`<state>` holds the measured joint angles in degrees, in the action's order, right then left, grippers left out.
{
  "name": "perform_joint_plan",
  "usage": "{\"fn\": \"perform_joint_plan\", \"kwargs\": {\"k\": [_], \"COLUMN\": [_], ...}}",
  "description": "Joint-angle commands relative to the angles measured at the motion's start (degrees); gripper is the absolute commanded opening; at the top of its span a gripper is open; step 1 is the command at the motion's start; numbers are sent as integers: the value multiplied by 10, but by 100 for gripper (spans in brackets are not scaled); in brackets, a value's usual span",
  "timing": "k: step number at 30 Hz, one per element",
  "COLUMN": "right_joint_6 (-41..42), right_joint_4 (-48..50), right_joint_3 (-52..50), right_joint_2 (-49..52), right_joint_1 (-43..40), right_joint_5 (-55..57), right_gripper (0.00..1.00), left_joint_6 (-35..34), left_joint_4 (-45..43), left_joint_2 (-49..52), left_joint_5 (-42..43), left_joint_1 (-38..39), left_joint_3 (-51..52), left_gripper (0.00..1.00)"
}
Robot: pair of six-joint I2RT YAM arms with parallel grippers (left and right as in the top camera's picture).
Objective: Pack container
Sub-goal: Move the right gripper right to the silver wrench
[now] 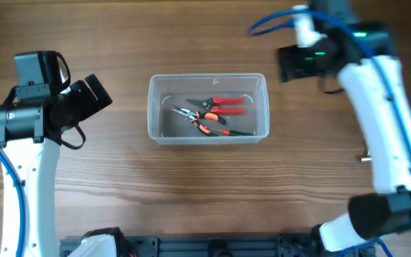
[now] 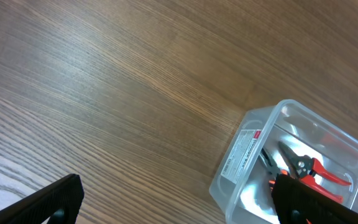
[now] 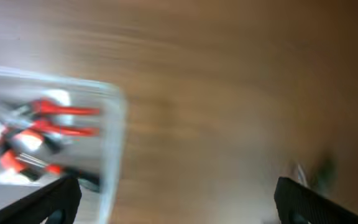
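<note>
The clear plastic container [image 1: 209, 135] stands at the table's middle. Inside lie red-handled pruners [image 1: 218, 104] and orange-and-black pliers [image 1: 200, 120]. It also shows in the left wrist view [image 2: 244, 155] at lower right and, blurred, in the right wrist view [image 3: 114, 124] at left. My left gripper [image 1: 91, 96] is open and empty, raised left of the container; its fingers [image 2: 179, 202] show wide apart. My right gripper [image 1: 291, 63] is open and empty, raised at the container's back right; its fingers [image 3: 176, 202] are spread wide.
A small metal object [image 1: 363, 157] lies on the wood table at right, close to my right arm. It shows as a blur in the right wrist view [image 3: 303, 171]. A black rail [image 1: 212, 246] runs along the front edge.
</note>
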<state>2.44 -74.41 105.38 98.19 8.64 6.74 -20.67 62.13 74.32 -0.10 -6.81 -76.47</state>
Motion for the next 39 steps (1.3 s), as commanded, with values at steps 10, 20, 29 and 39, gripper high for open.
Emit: {"fn": "perform_joint_plan", "kwargs": {"k": [10,20,29,39], "right_joint_6": [110,133,-52,-117], "right_joint_4": [-138,-115,49,188], "right_joint_3": [2,-132,-352,-406], "right_joint_2": [-80,-252,-258,-135], "right_joint_1": [-281,-312,-412,-428], "right_joint_5": [-34,-34,-115,-94], "right_gripper": [100,100,100,98], "left_joint_6": [9,9,9,9], "left_joint_4": [-17,-20,-25,-27], "left_joint_2": [3,3,3,3], "left_joint_5": [7,7,7,7], "left_joint_1": [3,3,3,3], "left_joint_3": [-4,-4,-4,-4], "left_gripper": [100,100,100,100]}}
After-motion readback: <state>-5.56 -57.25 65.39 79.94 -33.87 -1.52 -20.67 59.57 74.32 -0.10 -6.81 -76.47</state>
